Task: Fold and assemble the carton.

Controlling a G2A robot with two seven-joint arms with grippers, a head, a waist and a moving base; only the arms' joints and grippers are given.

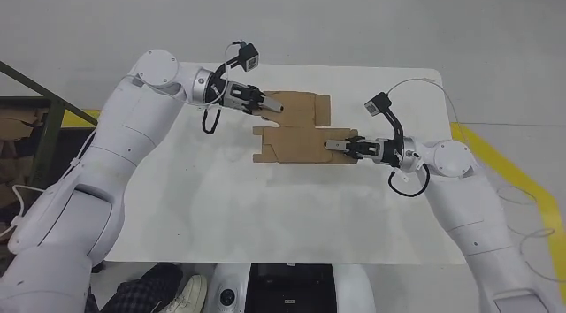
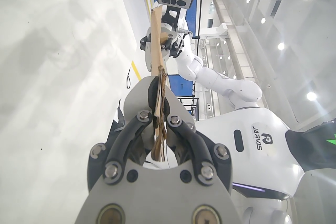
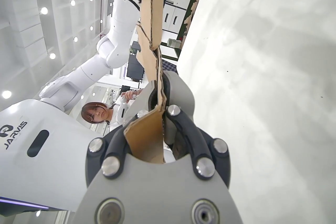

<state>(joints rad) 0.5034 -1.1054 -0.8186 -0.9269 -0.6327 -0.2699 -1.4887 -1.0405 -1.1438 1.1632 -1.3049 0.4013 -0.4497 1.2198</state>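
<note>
A flattened brown carton (image 1: 299,127) is held above the white table (image 1: 221,207) between both arms. My left gripper (image 1: 277,107) is shut on the carton's far left flap. My right gripper (image 1: 332,146) is shut on its near right edge. In the left wrist view the carton (image 2: 156,51) shows edge-on, pinched between my left gripper's (image 2: 159,89) black pads, and runs toward the other arm's gripper. In the right wrist view the carton (image 3: 149,7) shows edge-on, with my right gripper (image 3: 158,89) shut on its bent flap.
The white table reaches well beyond the carton on the left, right and near sides, with its far edge (image 1: 354,69) close behind the carton. A yellow floor line (image 1: 500,158) runs beside the table's right side. Dark green framing (image 1: 35,101) stands to the left.
</note>
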